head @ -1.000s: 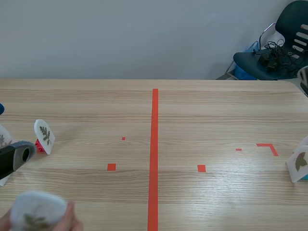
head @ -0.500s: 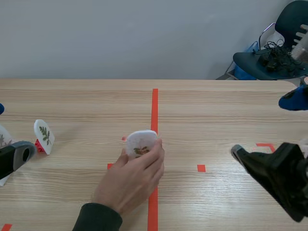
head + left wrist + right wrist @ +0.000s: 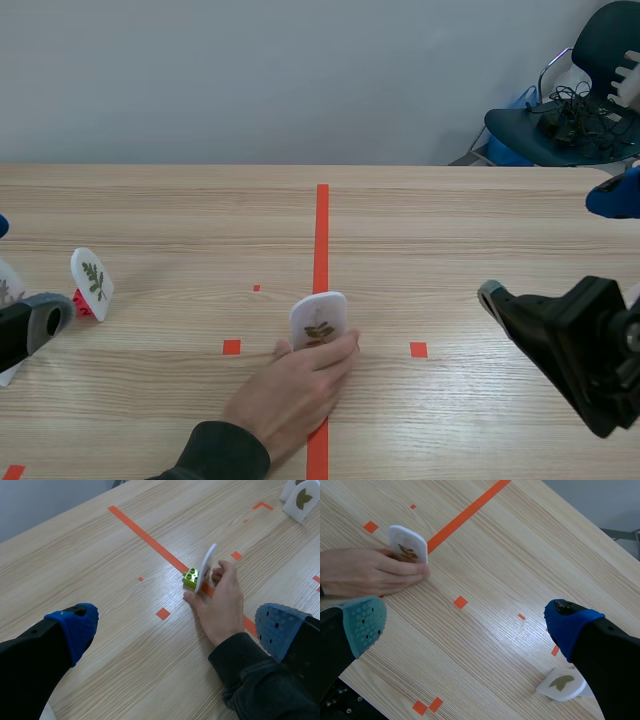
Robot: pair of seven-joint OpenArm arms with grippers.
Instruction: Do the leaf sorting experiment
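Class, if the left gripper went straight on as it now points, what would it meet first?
Probably the person's sleeve, lying just ahead of one finger of the left gripper; the hand and leaf card stand beyond.

Dark chair (image 3: pixel 520 128) beyond wooden table (image 3: pixel 450 230)

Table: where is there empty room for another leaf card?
The far half of the table is bare on both sides of the orange-red line. So is the stretch between the left leaf card and the hand. Crowded: around the hand and the middle leaf card, and by the right gripper.
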